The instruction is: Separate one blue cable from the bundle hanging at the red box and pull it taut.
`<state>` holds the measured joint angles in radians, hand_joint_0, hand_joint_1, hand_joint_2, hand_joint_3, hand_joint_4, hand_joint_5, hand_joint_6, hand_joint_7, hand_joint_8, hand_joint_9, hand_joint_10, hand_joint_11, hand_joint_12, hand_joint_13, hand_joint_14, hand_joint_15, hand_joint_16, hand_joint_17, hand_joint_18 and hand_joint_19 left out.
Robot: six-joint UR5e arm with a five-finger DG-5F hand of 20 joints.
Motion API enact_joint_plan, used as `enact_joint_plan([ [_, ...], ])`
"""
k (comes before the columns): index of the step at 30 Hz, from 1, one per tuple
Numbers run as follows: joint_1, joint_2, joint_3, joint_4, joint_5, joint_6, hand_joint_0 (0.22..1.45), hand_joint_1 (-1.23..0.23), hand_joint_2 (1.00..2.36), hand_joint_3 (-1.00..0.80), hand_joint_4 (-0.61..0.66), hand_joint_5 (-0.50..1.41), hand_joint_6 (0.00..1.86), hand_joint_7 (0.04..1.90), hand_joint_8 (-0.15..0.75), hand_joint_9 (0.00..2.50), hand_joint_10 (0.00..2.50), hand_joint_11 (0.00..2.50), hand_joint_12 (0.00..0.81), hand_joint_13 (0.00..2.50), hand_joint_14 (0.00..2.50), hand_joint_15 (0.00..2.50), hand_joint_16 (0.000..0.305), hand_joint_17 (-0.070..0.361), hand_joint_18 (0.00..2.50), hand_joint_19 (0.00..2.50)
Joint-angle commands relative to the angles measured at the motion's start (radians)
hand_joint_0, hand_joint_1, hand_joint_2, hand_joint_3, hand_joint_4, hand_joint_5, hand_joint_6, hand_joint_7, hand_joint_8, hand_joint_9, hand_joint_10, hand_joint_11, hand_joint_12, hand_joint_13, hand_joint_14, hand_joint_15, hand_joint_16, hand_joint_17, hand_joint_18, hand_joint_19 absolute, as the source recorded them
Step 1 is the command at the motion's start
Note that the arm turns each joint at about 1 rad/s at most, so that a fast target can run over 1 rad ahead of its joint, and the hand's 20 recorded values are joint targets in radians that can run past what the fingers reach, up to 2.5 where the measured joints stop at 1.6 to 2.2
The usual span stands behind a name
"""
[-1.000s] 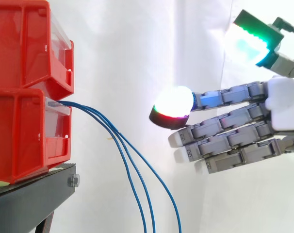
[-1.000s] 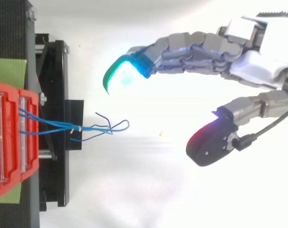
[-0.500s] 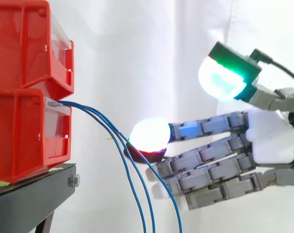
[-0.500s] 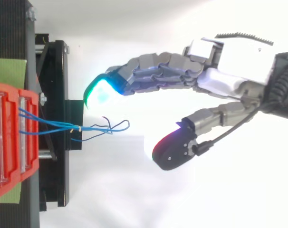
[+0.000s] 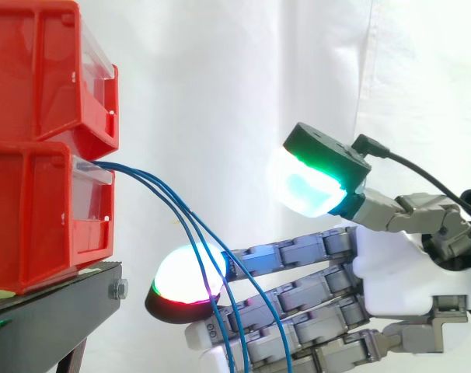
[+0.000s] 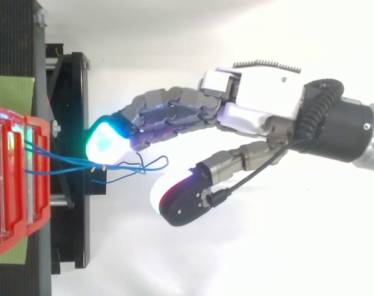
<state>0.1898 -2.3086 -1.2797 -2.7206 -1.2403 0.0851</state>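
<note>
at the front lip of the lower red bin [image 5: 33,217], three blue cables [image 6: 70,162] come out together and droop down and to the right, close beside one another, with their loose ends crossing just off the edge of the black stand [image 5: 49,318] in the top view. the hand [image 5: 406,272] reaches in from the right. its fingers [image 5: 298,252] are stretched nearly straight toward the bin and its thumb [image 5: 317,179] is held wide apart from them, so it grips nothing. seen from above, the bundle lies in the gap between fingers and thumb, with the glowing fingertip just beside the strands. whether it touches them i cannot tell.

this looks like the approach step: no cable is singled out yet and none is taut. the next move likely calls for working one fingertip between the strands, closing the thumb on a single cable, then drawing it away from the bin.

the trouble is the tight spacing and the tangled ends, so a broad pinch could catch two or all three. the stand's edge and the bin front are near the fingertips, leaving little room. the upper red bin [image 5: 33,70] and white curtain [image 5: 220,78] are out of the way.
</note>
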Motion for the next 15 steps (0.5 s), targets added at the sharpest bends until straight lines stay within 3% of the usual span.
enact_joint_plan([
  [1,-0.001,-0.023,0.028,0.004,-0.013,0.002,0.52,-0.73,1.0,-0.5,0.23,-0.25,0.5,0.68,0.302,0.43,0.0,0.08,0.349,0.58,0.01,0.19,0.036,0.082,0.32,0.01],
  [4,-0.001,-0.038,0.042,0.004,-0.016,0.002,0.53,-0.72,1.0,-0.5,0.25,-0.23,0.5,0.7,0.311,0.49,0.0,0.12,0.349,0.62,0.01,0.2,0.036,0.08,0.35,0.03],
  [15,-0.001,-0.038,0.045,0.007,-0.018,0.005,0.57,-0.69,1.0,-0.5,0.29,-0.19,0.5,0.78,0.323,0.65,0.01,0.2,0.347,0.71,0.01,0.26,0.034,0.077,0.42,0.1],
])
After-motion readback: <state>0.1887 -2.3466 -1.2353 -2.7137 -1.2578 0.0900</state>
